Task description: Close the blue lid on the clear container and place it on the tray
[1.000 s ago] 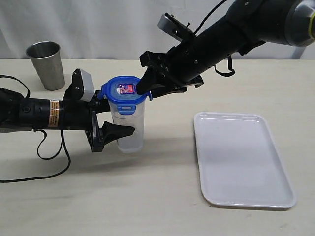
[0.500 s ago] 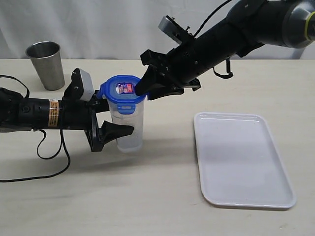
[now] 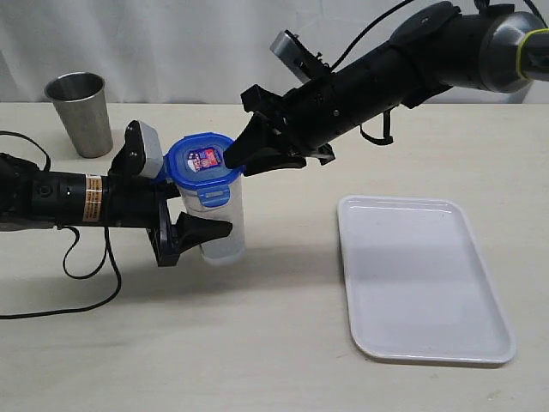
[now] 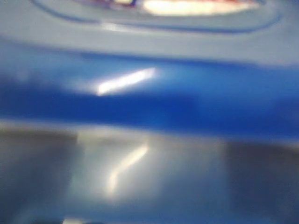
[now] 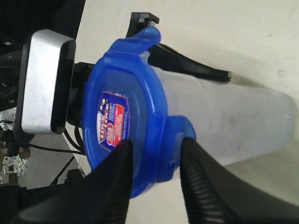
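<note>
The clear container [image 3: 223, 230] stands on the table, leaning a little, with the blue lid [image 3: 199, 161] on its mouth. My left gripper [image 3: 199, 216] is shut on the clear container, one black finger [image 3: 204, 230] in front and the other behind. My right gripper [image 3: 235, 158] reaches in from the right and is shut across the lid's right rim. In the right wrist view its fingertips [image 5: 125, 148] straddle the lid [image 5: 117, 116], one on top and one on the outside of a flap, with the container [image 5: 233, 116] beyond. The left wrist view is a close blur of the lid [image 4: 149, 93] above the container wall [image 4: 149, 172]. The white tray [image 3: 420, 275] lies at the right.
A grey steel cup [image 3: 79, 112] stands at the back left. The left arm's cable [image 3: 86, 275] loops on the table in front of it. A pale backdrop runs behind the table's far edge.
The right gripper has pushed leftward on the lid. The lid and the container's top have shifted a little to the left, and the container now leans. The left arm has barely moved.
</note>
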